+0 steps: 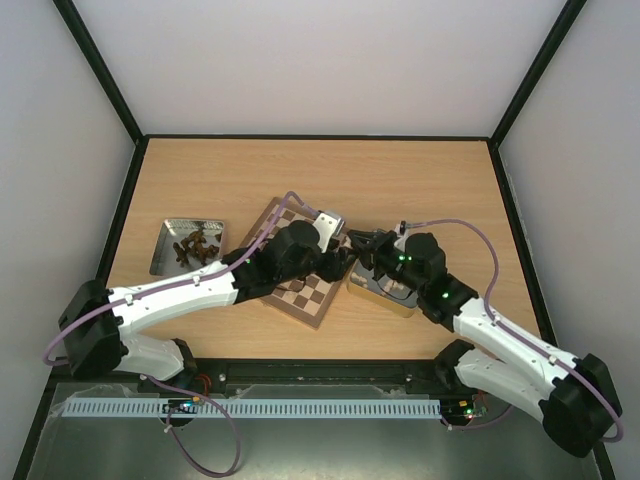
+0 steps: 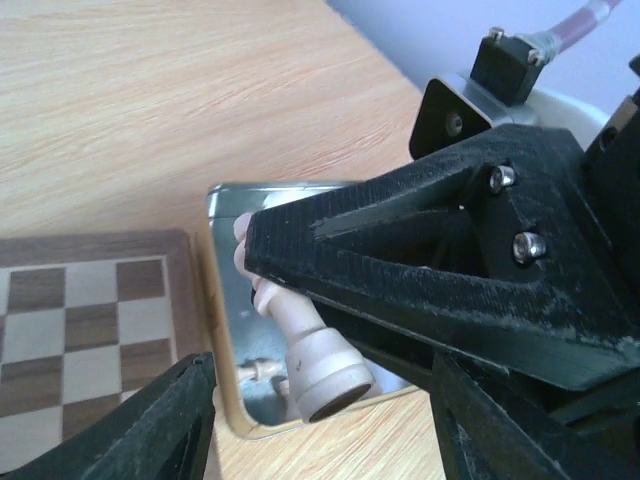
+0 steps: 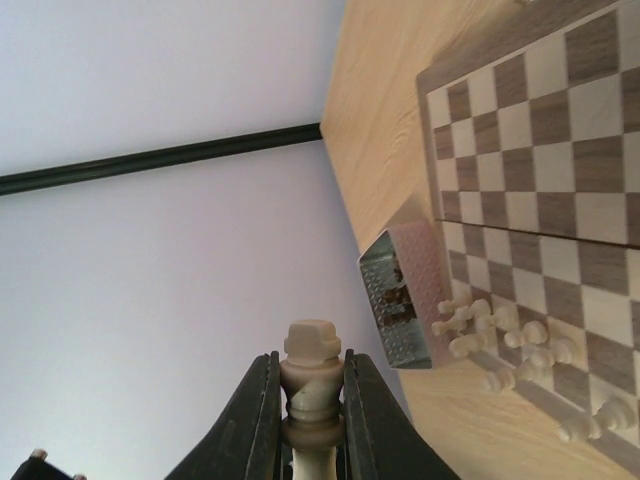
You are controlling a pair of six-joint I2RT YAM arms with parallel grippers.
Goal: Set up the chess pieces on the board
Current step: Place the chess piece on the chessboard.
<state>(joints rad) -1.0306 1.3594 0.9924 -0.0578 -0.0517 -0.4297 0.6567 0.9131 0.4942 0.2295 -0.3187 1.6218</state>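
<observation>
1. At centre of the top view, the board (image 1: 305,295) lies at an angle on the wooden surface (image 1: 420,180), and both arms meet over its right side.
2. Right tool (image 3: 310,362): clamped on a cream chess piece (image 3: 312,395), one end standing clear of the fingertips.
3. Left tool (image 2: 320,425): jaws spread wide, holding nothing. The clamped piece shows against the gold tin (image 2: 222,300).
4. Lower right, right wrist view: cream pieces (image 3: 520,355) cluster on the board's edge rows.
5. Silver tray (image 1: 168,250), left of the board, holds dark pieces (image 1: 198,245).
</observation>
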